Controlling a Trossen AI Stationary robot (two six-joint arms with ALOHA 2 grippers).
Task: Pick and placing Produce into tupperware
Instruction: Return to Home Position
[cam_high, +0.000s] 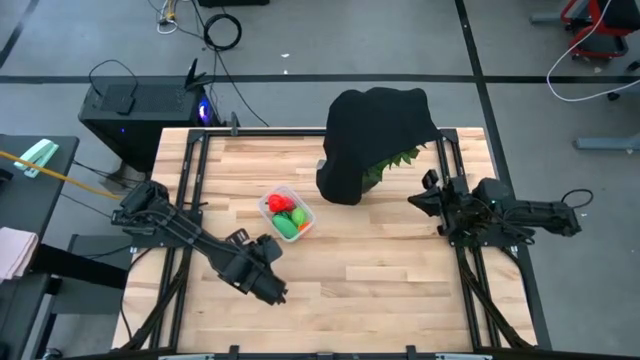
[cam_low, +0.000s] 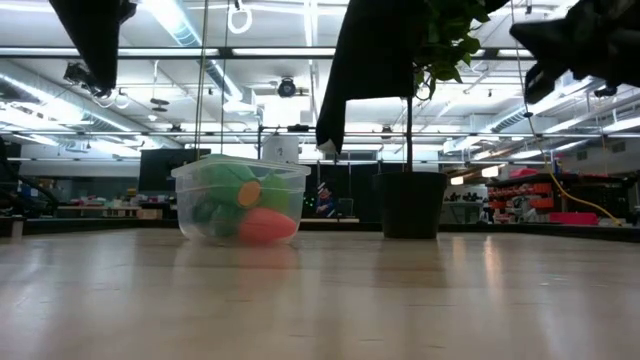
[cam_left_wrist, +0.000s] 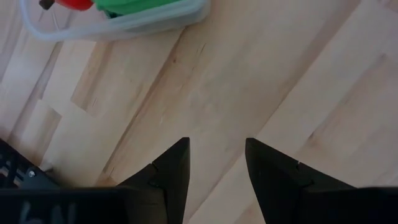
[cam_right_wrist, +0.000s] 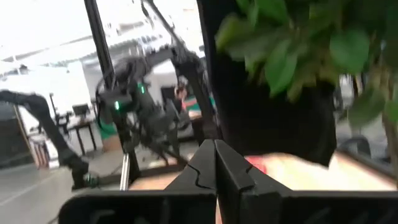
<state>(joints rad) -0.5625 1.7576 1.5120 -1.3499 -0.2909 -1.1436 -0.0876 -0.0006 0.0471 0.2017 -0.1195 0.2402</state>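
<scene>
The clear tupperware sits on the table's middle-left and holds the toy produce: red, green and orange pieces. In the low view the tupperware shows green and orange-red toys through its wall. My left gripper hovers near the table's near side, just nearer than the box, and is open and holds nothing; its wrist view shows the gripper over bare wood with the box rim ahead. My right gripper moves at the table's right, shut, next to the plant.
A black cloth drapes over a potted plant with green leaves at the table's far middle, its pot standing on the wood. Bare tabletop lies near and right of the box. Metal frame rails run along both sides.
</scene>
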